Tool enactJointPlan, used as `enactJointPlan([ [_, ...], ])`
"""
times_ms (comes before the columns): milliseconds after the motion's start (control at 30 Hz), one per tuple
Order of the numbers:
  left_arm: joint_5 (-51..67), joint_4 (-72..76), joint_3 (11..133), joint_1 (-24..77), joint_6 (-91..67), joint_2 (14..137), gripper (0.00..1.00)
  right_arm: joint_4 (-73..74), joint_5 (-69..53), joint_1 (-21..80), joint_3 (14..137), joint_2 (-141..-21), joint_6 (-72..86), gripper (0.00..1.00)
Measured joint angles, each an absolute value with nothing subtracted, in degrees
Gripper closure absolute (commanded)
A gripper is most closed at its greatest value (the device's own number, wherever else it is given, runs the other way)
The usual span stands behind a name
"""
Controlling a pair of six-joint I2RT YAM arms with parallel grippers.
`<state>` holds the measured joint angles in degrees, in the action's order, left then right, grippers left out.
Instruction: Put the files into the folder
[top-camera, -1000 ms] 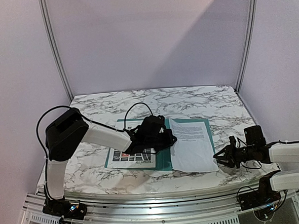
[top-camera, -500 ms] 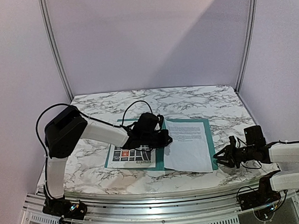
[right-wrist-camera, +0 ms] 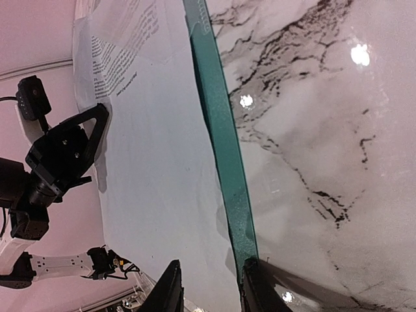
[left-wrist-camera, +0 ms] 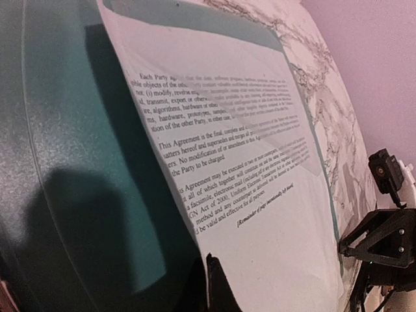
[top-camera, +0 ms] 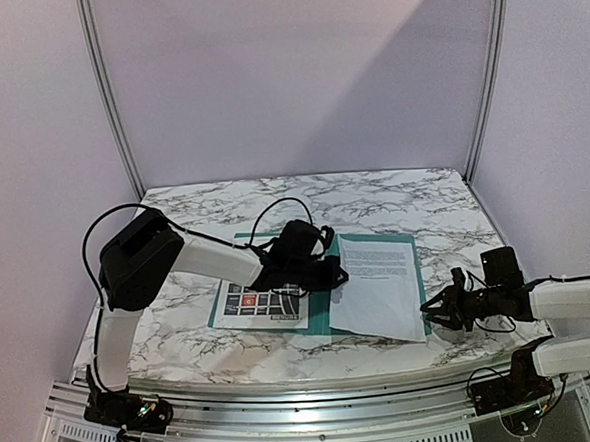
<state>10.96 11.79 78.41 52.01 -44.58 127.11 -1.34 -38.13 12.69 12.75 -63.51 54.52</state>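
Folder is lying mid-frame on the table, map sheet is lying on its left part, text sheet on its right, and left gripper is sitting between the sheets.

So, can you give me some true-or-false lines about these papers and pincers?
The white sheet lies on the open teal folder. True.
The map sheet lies right of the white sheet. False: it lies to its left.
The left pincer is wide open. False: it is shut on the white sheet's edge.
The right pincer holds the map sheet. False: it is open, by the folder's near right corner.
The table is marble-patterned. True.
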Motion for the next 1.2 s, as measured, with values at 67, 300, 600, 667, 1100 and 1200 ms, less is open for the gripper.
enactJointPlan([
  [67,11.0,11.1,79.1,51.9,-44.2,127.2,1.00,-1.3,-38.1,12.7,12.8,-63.5,54.5,0.69],
  [300,10.2,10.6,79.2,51.5,-45.6,127.3,1.00,-1.8,-38.4,12.7,13.1,-64.5,54.5,0.69],
  [600,7.9,10.9,79.1,51.2,-48.4,127.3,1.00,-2.1,-38.4,12.7,13.3,-65.0,54.5,0.69],
  [667,7.4,11.2,79.2,51.1,-49.3,127.3,1.00,-2.2,-38.4,12.7,13.3,-65.0,54.5,0.69],
  [1100,7.5,11.2,87.3,51.5,-50.8,131.8,1.00,-3.1,-38.4,12.7,13.3,-65.7,54.6,0.70],
  [1200,7.5,9.3,89.6,51.7,-49.2,132.9,1.00,-3.1,-38.4,12.7,13.3,-65.7,54.5,0.70],
])
